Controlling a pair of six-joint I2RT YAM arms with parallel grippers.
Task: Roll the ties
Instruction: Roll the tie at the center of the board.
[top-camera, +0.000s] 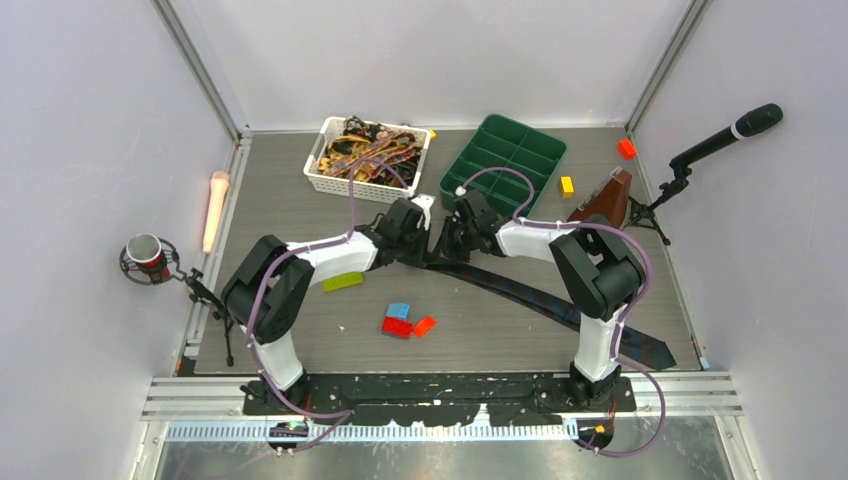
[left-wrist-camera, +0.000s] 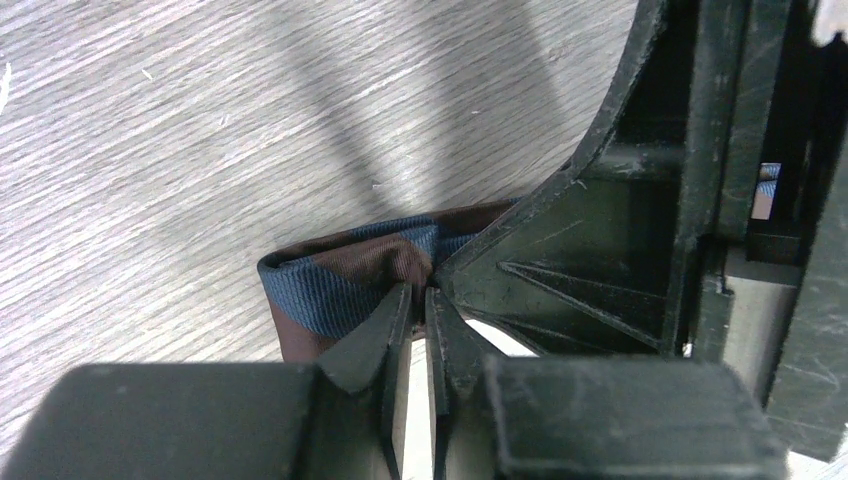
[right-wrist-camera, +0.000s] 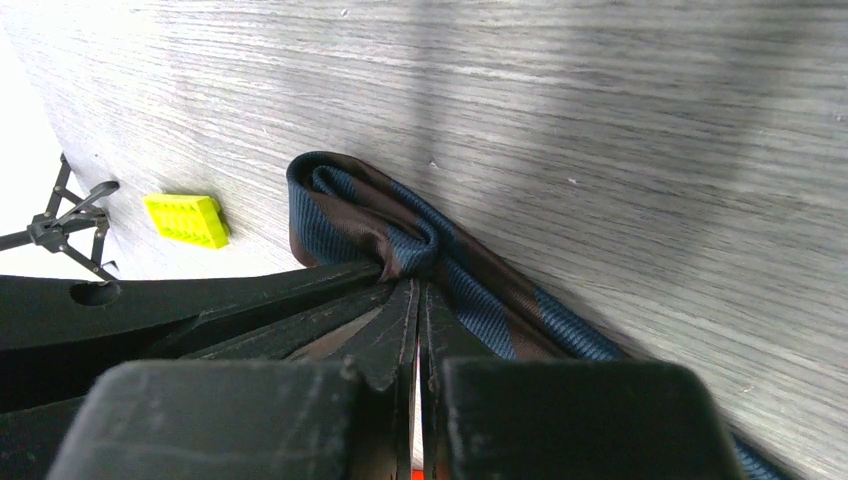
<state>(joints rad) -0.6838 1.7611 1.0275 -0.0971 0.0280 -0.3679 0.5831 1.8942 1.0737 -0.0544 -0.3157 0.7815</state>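
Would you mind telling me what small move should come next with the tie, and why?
Probably the right claw should turn the pinched fold over along the tie, the left claw steadying it: both pinch one loose fold at its end, and the rest lies flat, unrolled.

a grey wood-grain table bears a white basket and a green compartment tray side by side at the back; a lime brick lies left of centre, with a blue brick, a red brick and an orange brick clustered nearer the front; a yellow brick sits just right of the tray; a black microphone stands at the right wall
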